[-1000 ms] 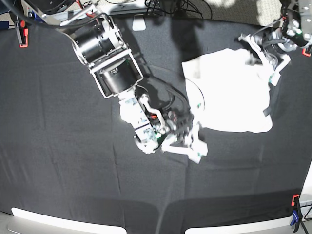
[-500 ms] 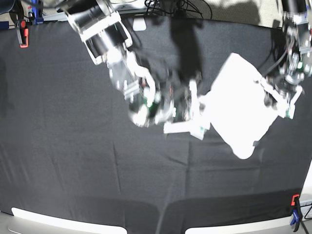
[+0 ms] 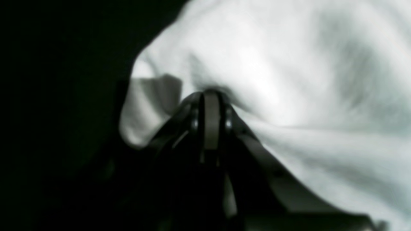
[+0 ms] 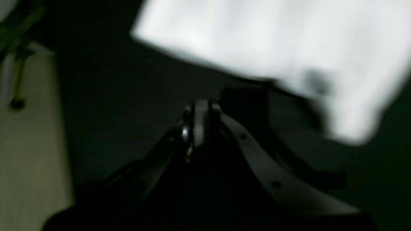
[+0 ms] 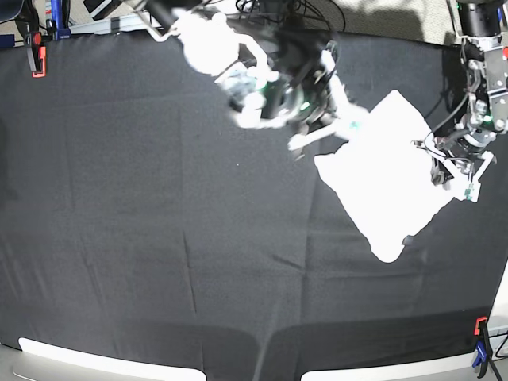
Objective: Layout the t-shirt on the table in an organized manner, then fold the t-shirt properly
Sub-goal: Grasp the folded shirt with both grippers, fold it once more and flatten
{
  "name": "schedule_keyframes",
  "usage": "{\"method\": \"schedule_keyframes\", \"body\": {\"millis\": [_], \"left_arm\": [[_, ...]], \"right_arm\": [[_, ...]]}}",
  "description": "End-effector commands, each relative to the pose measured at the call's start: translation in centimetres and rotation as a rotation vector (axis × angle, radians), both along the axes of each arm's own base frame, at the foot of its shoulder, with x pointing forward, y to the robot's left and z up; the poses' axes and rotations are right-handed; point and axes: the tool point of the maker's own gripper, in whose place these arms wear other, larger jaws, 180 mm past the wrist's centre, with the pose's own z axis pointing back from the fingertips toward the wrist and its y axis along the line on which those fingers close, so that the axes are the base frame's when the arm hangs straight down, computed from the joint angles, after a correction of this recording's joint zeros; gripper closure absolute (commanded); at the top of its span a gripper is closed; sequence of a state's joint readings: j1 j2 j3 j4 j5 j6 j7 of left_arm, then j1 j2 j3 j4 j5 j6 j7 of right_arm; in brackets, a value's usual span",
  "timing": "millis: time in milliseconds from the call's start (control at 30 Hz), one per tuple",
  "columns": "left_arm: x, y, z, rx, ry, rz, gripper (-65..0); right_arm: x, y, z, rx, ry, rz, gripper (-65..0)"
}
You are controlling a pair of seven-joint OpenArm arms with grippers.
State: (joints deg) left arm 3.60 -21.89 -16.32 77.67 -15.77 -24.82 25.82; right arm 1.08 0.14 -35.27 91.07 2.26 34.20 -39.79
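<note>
The white t-shirt (image 5: 385, 178) lies as a bunched, tilted diamond on the right part of the black table (image 5: 159, 238), plain side up with no print showing. My left gripper (image 5: 438, 164) is at the shirt's right edge. In the left wrist view this left gripper (image 3: 210, 96) is shut on a fold of the t-shirt (image 3: 289, 80). My right gripper (image 5: 349, 127) hovers, blurred, by the shirt's far left edge. In the right wrist view the right gripper (image 4: 200, 107) is shut with dark table around its tips, and the t-shirt (image 4: 273, 41) lies just beyond them.
An orange clamp (image 5: 36, 51) grips the far left table edge. Another orange and blue clamp (image 5: 480, 349) sits at the near right corner. Cables (image 5: 270, 12) lie past the far edge. Pale floor (image 4: 29, 144) shows beside the table.
The right arm swung from the table's middle up to the far side by the shirt's upper left edge. The left gripper pulled the shirt nearer and it turned into a diamond shape.
</note>
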Motion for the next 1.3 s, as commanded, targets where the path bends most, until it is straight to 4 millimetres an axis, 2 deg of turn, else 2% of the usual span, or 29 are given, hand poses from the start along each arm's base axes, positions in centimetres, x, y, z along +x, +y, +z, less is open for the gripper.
{"method": "schedule_keyframes", "body": {"millis": [0,133,233,367,567,633,700,867,1133,1267], "left_arm": [[0.9,0.8,2.9,-0.008,-0.09,0.011,0.0],[-0.9,1.2,6.4,-0.028,-0.177,0.029,0.0],[-2.6,2.1,7.2,0.004,-0.183,0.041,0.0],[-4.0,3.7,5.1,0.015,-0.123,0.1,0.0],[-3.6,6.5,1.4,0.003,-0.068,0.209,0.0],[-2.8,7.2,0.2,-0.008,-0.044,0.236,0.0],[-1.8,7.7,-0.7,-0.03,-0.026,0.263,0.0],[1.3,8.0,-1.7,-0.119,-0.012,0.316,0.0],[4.1,3.5,-1.9,-0.178,0.017,0.177,0.0],[4.8,1.5,-1.3,-0.271,-0.009,0.156,0.0]], "right_arm": [[1.9,0.3,2.4,0.075,-0.055,-0.037,0.0],[5.8,-2.4,3.5,0.098,-0.092,-0.16,0.0],[8.4,-4.2,4.6,0.11,-0.123,-0.237,0.0],[10.7,-4.6,5.4,0.134,-0.136,-0.287,0.0],[11.8,-1.2,3.5,0.144,-0.032,-0.276,0.0],[11.8,0.0,2.6,0.141,0.013,-0.267,0.0],[12.0,-0.1,1.4,0.115,0.043,-0.267,0.0],[10.2,1.4,0.4,0.059,0.036,-0.182,0.0],[6.1,3.0,-1.3,0.001,0.05,-0.091,0.0],[3.8,3.4,-0.6,0.039,0.041,-0.094,0.0]]}}
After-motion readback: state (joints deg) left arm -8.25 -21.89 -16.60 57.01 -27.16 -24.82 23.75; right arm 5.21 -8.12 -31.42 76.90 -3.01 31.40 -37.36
